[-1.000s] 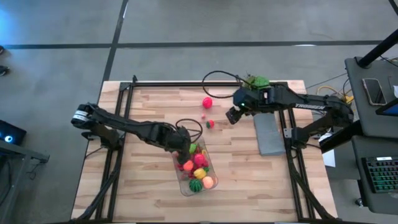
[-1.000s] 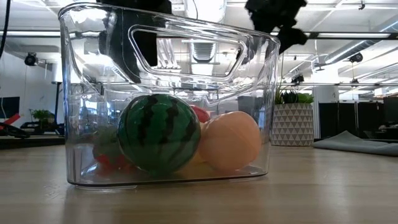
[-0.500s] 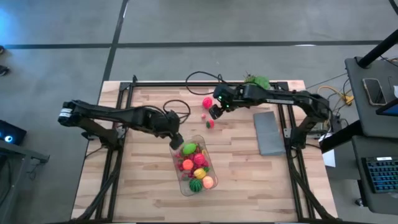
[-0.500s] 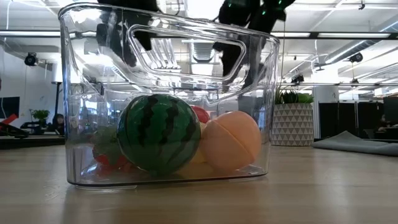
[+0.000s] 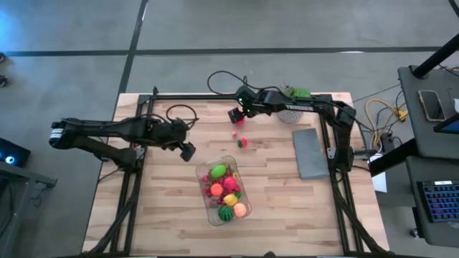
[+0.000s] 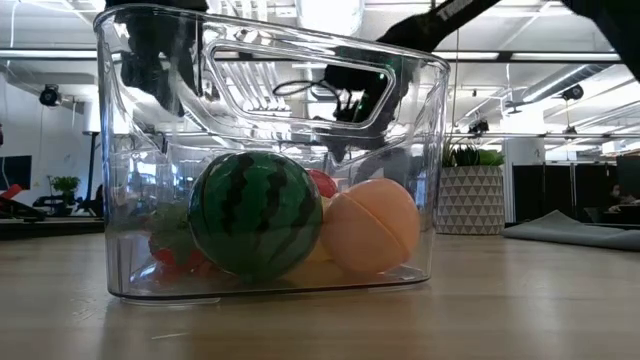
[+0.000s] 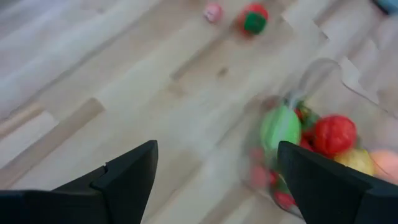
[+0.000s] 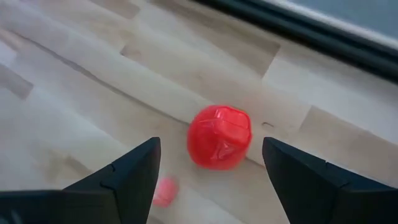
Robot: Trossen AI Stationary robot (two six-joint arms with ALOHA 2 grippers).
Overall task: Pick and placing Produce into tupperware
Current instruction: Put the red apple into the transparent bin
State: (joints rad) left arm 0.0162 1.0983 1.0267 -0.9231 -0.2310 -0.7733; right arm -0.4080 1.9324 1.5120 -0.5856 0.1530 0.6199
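- The right gripper (image 8: 208, 186) hangs with fingers spread wide, empty, a glossy red toy fruit (image 8: 219, 137) on the table just ahead between them.
- Being round, it could roll away if one finger nudges it first.
- The left gripper (image 7: 214, 180), likewise spread and empty, sits just beside the clear tupperware (image 5: 244, 188), which holds a toy watermelon (image 6: 255, 213) and other produce.

From above, the right end effector (image 5: 234, 115) partly covers the red ball (image 8: 219, 137) it hangs over, so that ball is seen whole only from the right wrist. In the left wrist view the tupperware (image 7: 323, 81) is smeared and cut off at the edge. From counter level, the watermelon (image 6: 256, 214) and the peach-coloured ball (image 6: 372, 226) hide most Produce behind them.
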